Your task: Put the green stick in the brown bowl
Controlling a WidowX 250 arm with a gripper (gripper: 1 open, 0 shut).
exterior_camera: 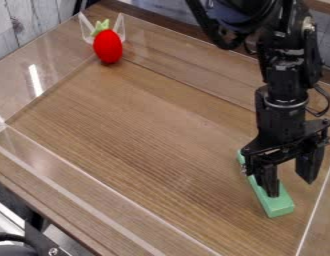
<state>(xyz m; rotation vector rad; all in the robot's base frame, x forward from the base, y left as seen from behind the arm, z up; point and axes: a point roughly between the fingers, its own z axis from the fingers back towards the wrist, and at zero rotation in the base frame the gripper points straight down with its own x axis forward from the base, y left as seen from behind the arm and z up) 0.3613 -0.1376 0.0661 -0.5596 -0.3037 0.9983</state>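
The single camera view looks down across a wooden table [128, 120] edged by a clear acrylic rim. At the near right, the green stick [271, 197] lies flat on the wood, close to the right edge, its long side running from far-left to near-right. The gripper [285, 178] hangs straight down over it, jaws released and spread apart, one dark finger [265, 180] in front of the stick's middle part and the other toward the right. From this angle it is not clear whether the fingertips touch the block or stop just above it; nothing is held.

At the far left sits a red strawberry toy [108, 45] with green leaves, well apart from the arm. No brown bowl shows anywhere in this view, so the drop-off target cannot be located from here.

The step in hand reads as the grasp. To do it well, the fingers should straddle the stick's narrow width near its middle, not its length, so the wrist may need turning to square with the long edges. Descend until the tips almost meet the wood, then close firmly. The block is flat and low, so a shallow pinch could let it slip or tip; lift straight up to clear the acrylic rim.
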